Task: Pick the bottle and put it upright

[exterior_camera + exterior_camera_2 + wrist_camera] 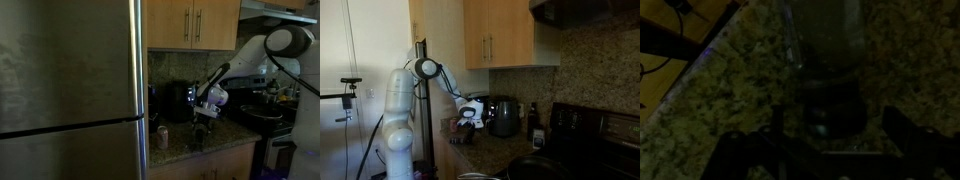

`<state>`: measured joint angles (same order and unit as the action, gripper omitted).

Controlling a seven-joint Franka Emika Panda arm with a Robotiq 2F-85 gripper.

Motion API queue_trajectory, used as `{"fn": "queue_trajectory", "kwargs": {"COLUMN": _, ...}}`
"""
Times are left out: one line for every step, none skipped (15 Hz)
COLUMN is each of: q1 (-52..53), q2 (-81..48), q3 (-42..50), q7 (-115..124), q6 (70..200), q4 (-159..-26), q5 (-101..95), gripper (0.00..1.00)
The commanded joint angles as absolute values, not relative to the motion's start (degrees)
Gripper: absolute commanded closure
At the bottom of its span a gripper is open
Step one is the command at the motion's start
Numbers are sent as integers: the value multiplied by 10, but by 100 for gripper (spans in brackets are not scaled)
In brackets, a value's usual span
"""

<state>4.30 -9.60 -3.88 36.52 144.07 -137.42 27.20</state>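
The wrist view is very dark. A clear bottle (825,70) runs from the top edge down to between my gripper's (825,145) two dark fingers. The fingers stand apart on either side of it, with a small gap on each side. I cannot tell whether the bottle stands or lies. In both exterior views the gripper (204,122) (467,122) hangs low over the granite counter (225,135), pointing down. The bottle beneath it shows only as a dark shape (198,140).
A steel fridge (70,90) fills one side. A small pinkish can (162,137) stands by it on the counter. A dark appliance (502,116) and a dark bottle (532,118) stand behind the gripper. A stove with a pan (262,112) lies beyond. Wooden cabinets (195,22) hang above.
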Motion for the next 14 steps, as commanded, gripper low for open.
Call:
{"fn": "queue_trajectory", "kwargs": {"q1": 34, "q2": -98, "q3": -41, "q7": 321, "q6": 1416, "q4": -1362, "q5": 302, "gripper": 0}}
{"fn": "queue_trajectory", "kwargs": {"q1": 34, "q2": -98, "q3": -41, "q7": 316, "q6": 1409, "q4": -1361, "q5": 305, "gripper": 25}}
{"fn": "queue_trajectory", "kwargs": {"q1": 34, "q2": -98, "q3": -42, "q7": 305, "q6": 1406, "q4": -1361, "q5": 311, "gripper": 26}}
{"fn": "queue_trajectory", "kwargs": {"q1": 35, "q2": -97, "q3": -41, "q7": 303, "q6": 1399, "q4": -1360, "q5": 309, "gripper": 33}}
{"fn": "queue_trajectory", "kwargs": {"q1": 35, "q2": -97, "q3": -41, "q7": 297, "q6": 1390, "q4": -1359, "q5": 311, "gripper": 40}}
{"fn": "queue_trajectory", "kwargs": {"q1": 35, "q2": -98, "q3": -40, "q7": 294, "q6": 1378, "q4": -1357, "q5": 311, "gripper": 47}}
{"fn": "queue_trajectory", "kwargs": {"q1": 35, "q2": -97, "q3": -39, "q7": 291, "q6": 1373, "q4": -1356, "q5": 311, "gripper": 54}}
{"fn": "queue_trajectory", "kwargs": {"q1": 35, "q2": -97, "q3": -37, "q7": 292, "q6": 1365, "q4": -1355, "q5": 308, "gripper": 62}}
{"fn": "queue_trajectory", "kwargs": {"q1": 35, "q2": -97, "q3": -36, "q7": 292, "q6": 1359, "q4": -1355, "q5": 307, "gripper": 67}}
{"fn": "queue_trajectory", "kwargs": {"q1": 35, "q2": -96, "q3": -35, "q7": 294, "q6": 1355, "q4": -1354, "q5": 304, "gripper": 68}}
{"fn": "queue_trajectory", "kwargs": {"q1": 37, "q2": -96, "q3": -33, "q7": 302, "q6": 1353, "q4": -1354, "q5": 296, "gripper": 68}}
{"fn": "queue_trajectory", "kwargs": {"q1": 41, "q2": -92, "q3": -31, "q7": 314, "q6": 1358, "q4": -1355, "q5": 279, "gripper": 68}}
{"fn": "queue_trajectory", "kwargs": {"q1": 46, "q2": -88, "q3": -29, "q7": 325, "q6": 1364, "q4": -1357, "q5": 262, "gripper": 68}}
{"fn": "queue_trajectory", "kwargs": {"q1": 51, "q2": -80, "q3": -29, "q7": 338, "q6": 1371, "q4": -1360, "q5": 238, "gripper": 68}}
